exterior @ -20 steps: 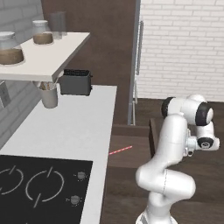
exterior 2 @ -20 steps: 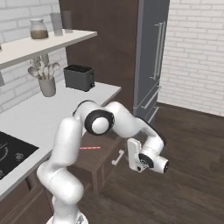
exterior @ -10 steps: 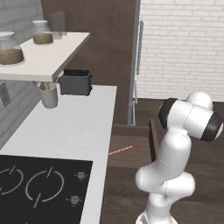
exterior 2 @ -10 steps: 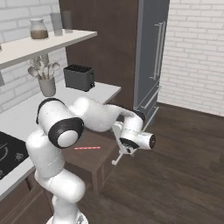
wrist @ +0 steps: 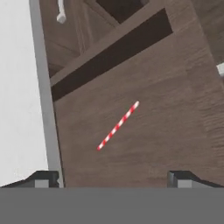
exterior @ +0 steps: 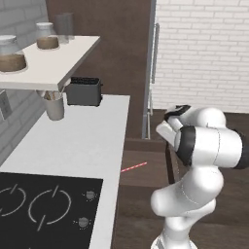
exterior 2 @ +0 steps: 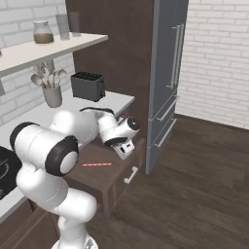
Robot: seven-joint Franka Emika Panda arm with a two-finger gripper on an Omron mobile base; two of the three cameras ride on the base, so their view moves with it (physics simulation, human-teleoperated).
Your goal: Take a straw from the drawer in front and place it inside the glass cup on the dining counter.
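Observation:
The straw (wrist: 118, 126), thin with red and white stripes, lies flat on the floor of the pulled-out dark brown drawer (wrist: 170, 100). It is also seen in the drawer from both sides: straw (exterior: 133, 167), straw (exterior 2: 96, 164). My gripper (wrist: 113, 179) hangs above the drawer, pointing down, with its two fingertips (wrist: 42, 178) far apart and nothing between them. In the right base view the gripper (exterior 2: 125, 149) sits over the drawer (exterior 2: 114, 177), a little right of the straw and clear of it. The glass cup and the dining counter are out of view.
A white counter (exterior: 73, 146) with a black cooktop (exterior: 44, 209) borders the drawer on the left. A toaster (exterior 2: 88, 86) and a utensil pot (exterior 2: 52, 96) stand on it under a shelf with jars. A tall grey fridge (exterior 2: 168, 82) stands just past the drawer.
The arm has swung in from over the floor on the right to above the open drawer, and the hand has turned downward. The straw has stayed put.

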